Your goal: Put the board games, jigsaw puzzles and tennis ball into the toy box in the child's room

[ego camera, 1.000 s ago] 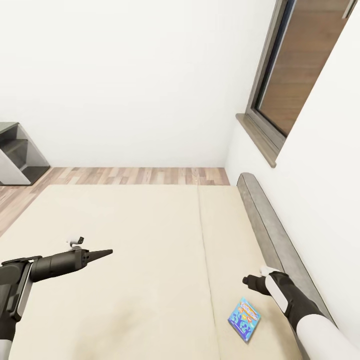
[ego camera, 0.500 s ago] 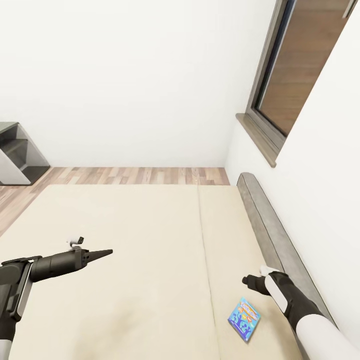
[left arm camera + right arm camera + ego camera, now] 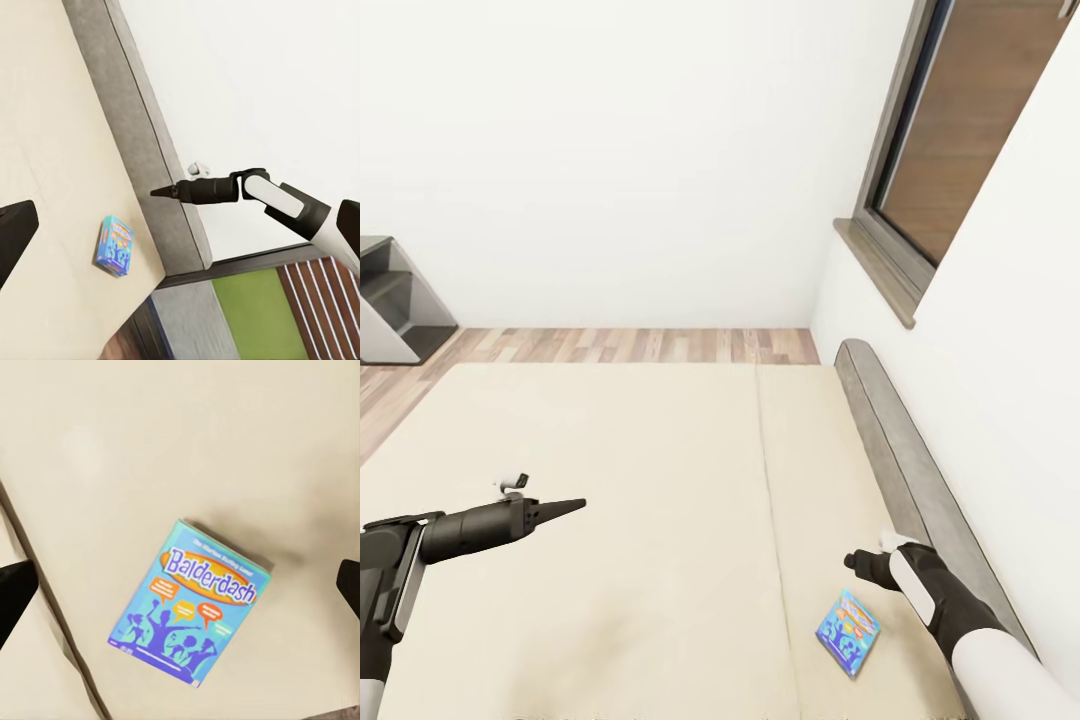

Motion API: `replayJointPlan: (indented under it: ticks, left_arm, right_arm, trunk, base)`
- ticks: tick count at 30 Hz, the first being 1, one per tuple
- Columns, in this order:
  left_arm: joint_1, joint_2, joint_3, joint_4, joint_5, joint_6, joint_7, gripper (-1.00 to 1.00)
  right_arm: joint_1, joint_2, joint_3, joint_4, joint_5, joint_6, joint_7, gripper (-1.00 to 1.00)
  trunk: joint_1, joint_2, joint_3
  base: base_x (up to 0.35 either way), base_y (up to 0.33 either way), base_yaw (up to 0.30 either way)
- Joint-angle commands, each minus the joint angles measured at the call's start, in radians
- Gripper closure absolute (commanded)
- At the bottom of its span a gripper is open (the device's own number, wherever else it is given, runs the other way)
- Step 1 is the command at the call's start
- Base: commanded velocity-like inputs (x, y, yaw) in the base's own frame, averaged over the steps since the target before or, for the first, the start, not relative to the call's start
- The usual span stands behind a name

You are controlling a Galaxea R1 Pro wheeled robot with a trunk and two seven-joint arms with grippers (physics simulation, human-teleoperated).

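Blue board game (image 3: pixel 191 604), orange oval; cream bed (image 3: pixel 610 450).

This was a bedroom in a home. A wide cream bed (image 3: pixel 610 480) with a grey headboard (image 3: pixel 905 455) stood against a plain white wall (image 3: pixel 610 150), under a framed window (image 3: pixel 950 140). Wood plank floor (image 3: pixel 640 345) ran beyond the bed's far edge, and a grey shelf unit (image 3: pixel 395 300) stood there.

My head camera looks forward and down over the bed (image 3: pixel 610 480) toward the white wall. My left wrist camera looks across the mattress to the headboard (image 3: pixel 142 150). My right wrist camera looks down, close above the blue board game (image 3: pixel 191 604), which all views share.
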Motion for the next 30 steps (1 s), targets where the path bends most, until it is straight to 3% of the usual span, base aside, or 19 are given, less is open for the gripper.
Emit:
replayJointPlan:
  ticks: [1,4,12,16,23,30]
  left_arm:
    - [-0.001,0.000,0.000,-0.001,-0.003,0.011,-0.005,-1.00]
    - [-0.001,0.000,-0.006,-0.005,-0.003,0.011,-0.005,-1.00]
    - [-0.001,-0.012,-0.073,-0.042,-0.002,0.019,-0.005,-1.00]
    - [-0.009,-0.045,-0.103,-0.063,-0.002,0.036,-0.005,-1.00]
    - [-0.018,-0.101,-0.120,-0.136,0.000,0.073,-0.005,-1.00]
    - [-0.020,-0.129,-0.124,-0.162,0.005,0.075,-0.005,-1.00]
  right_arm:
    - [0.000,-0.002,0.005,-0.002,-0.010,0.004,-0.009,-1.00]
    - [0.000,-0.003,0.005,-0.002,-0.011,0.004,-0.009,-1.00]
    - [-0.001,-0.005,0.004,-0.001,-0.012,0.005,-0.009,-1.00]
    - [-0.001,-0.004,0.003,0.000,-0.012,0.005,-0.009,-1.00]
    - [-0.002,-0.003,0.003,0.000,-0.012,0.005,-0.009,-1.00]
    - [-0.002,-0.007,0.003,0.000,-0.012,0.005,-0.009,-1.00]
  trunk:
    - [0.000,-0.002,-0.003]
    - [0.000,-0.002,-0.008]
    - [0.000,-0.002,-0.021]
    - [0.000,-0.002,-0.028]
    - [0.000,-0.002,-0.039]
    - [0.000,-0.002,-0.051]
  base:
    - [0.000,0.000,0.000]
    - [0.000,0.000,0.000]
    - [0.000,0.000,0.000]
    - [0.000,0.000,0.000]
    - [0.000,0.000,0.000]
    - [0.000,0.000,0.000]
